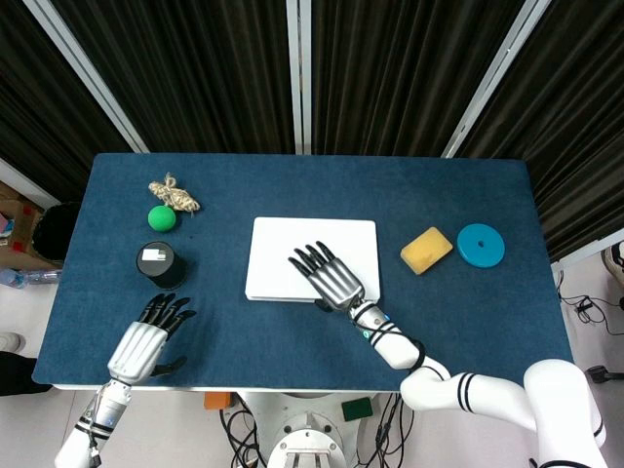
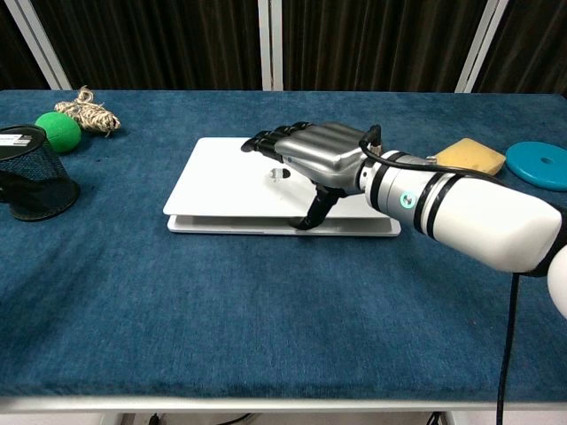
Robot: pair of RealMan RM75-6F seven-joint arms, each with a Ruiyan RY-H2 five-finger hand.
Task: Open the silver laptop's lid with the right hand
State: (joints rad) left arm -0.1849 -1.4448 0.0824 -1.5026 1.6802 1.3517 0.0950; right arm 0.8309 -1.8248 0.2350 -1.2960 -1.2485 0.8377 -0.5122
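Observation:
The silver laptop (image 1: 292, 253) lies mid-table with its lid (image 2: 221, 177) lifted a little at the front, a thin gap showing above the base. My right hand (image 1: 331, 278) lies over the lid's front right part. In the chest view the right hand (image 2: 314, 155) has its fingers spread flat on top, and its thumb is hooked under the lid's front edge, so it holds that edge. My left hand (image 1: 146, 343) hovers near the table's front left corner, fingers apart, holding nothing; the chest view shows only its fingertips.
A black mesh cup (image 1: 160, 263) stands left of the laptop, with a green ball (image 1: 161, 217) and a rope knot (image 1: 174, 193) behind it. A yellow sponge (image 1: 426, 250) and a blue disc (image 1: 481, 245) lie to the right.

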